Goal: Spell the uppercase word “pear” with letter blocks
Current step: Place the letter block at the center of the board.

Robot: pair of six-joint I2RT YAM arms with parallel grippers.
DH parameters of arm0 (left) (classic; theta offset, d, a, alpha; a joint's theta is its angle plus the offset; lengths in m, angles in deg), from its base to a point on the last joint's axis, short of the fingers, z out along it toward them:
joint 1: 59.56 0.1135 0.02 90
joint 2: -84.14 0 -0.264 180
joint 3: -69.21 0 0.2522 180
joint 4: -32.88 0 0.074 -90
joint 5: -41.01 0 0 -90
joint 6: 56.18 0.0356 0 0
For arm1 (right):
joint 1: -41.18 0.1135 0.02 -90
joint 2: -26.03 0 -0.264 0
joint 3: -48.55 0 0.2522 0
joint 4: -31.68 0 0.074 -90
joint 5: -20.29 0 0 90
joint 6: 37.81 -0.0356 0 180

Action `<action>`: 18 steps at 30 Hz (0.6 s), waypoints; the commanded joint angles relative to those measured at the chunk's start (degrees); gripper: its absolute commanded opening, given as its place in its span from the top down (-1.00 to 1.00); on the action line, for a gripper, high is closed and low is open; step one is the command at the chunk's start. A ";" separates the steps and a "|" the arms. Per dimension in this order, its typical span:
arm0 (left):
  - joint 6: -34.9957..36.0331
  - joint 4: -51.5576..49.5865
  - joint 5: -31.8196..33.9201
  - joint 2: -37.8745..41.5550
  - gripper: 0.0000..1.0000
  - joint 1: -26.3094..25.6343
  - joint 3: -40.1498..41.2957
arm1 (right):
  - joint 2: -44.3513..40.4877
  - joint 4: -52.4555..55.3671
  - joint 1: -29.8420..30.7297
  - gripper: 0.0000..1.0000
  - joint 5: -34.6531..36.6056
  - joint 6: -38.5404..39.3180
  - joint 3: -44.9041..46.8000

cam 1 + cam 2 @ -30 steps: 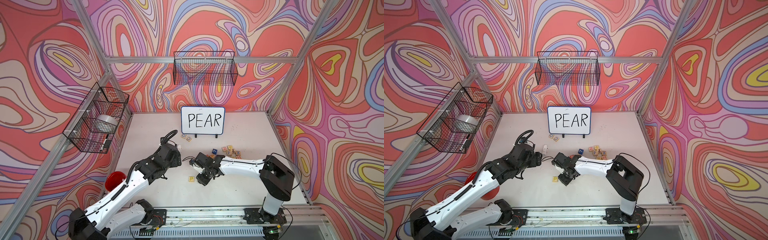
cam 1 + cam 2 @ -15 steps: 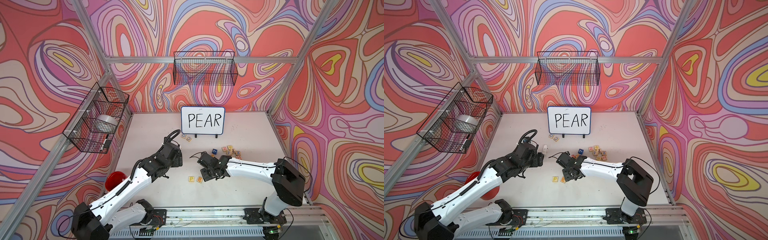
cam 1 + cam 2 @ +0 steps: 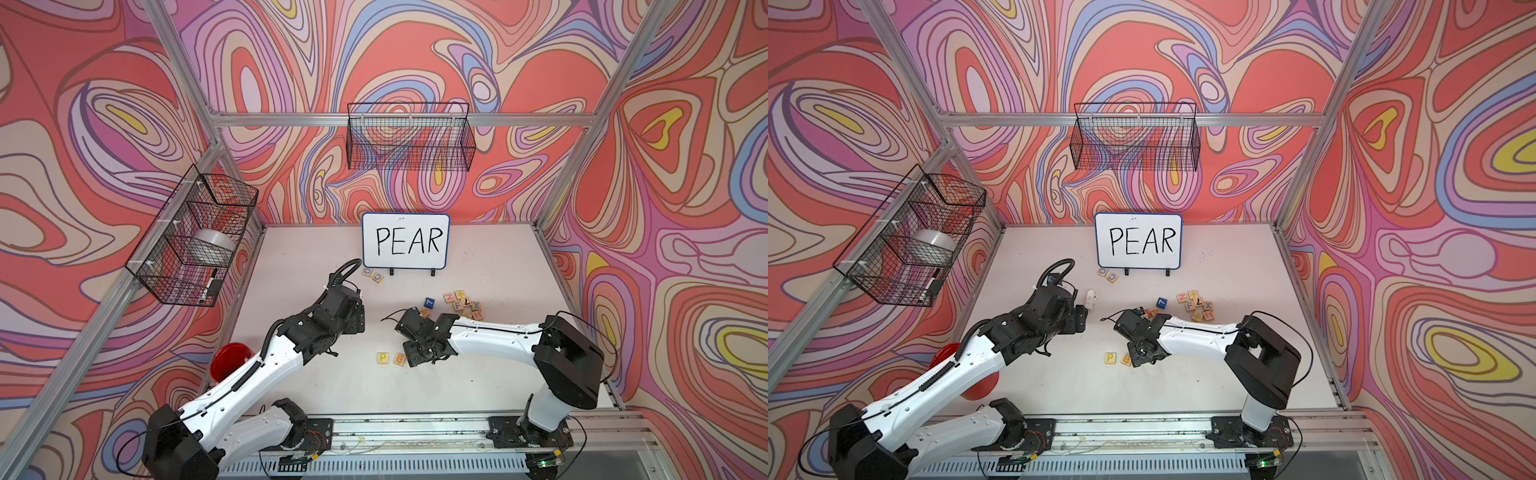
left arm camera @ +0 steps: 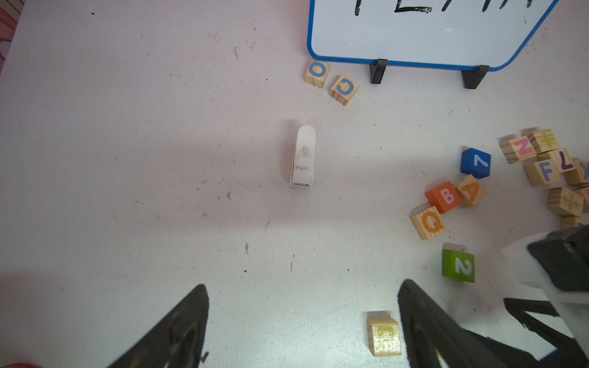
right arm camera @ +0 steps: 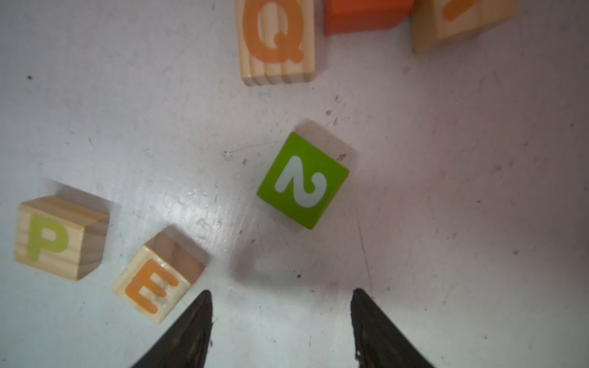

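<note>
E block (image 5: 158,276) beside P block (image 5: 60,237); right gripper (image 5: 280,318) spread, empty; left gripper (image 4: 302,318) spread.

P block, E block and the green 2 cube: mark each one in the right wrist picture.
P block (image 5: 47,237): right wrist view, on its lettered top face.
E block (image 5: 149,285): right wrist view, on its orange letter.
Green 2 cube (image 5: 302,181): right wrist view, on its top face.
</note>
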 commanded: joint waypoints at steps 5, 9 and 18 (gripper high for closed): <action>1.09 -0.40 1.68 -0.41 -0.78 0.42 -1.02 | 1.78 -2.23 0.91 -0.38 -4.32 -1.51 1.81; 1.28 -0.33 1.84 0.09 -0.78 0.55 -0.38 | 1.87 -2.61 1.54 -0.37 -5.60 -1.51 1.76; 0.64 -0.75 2.51 1.06 -0.78 0.65 0.43 | 4.85 -4.51 2.18 -0.36 -3.91 -3.21 0.26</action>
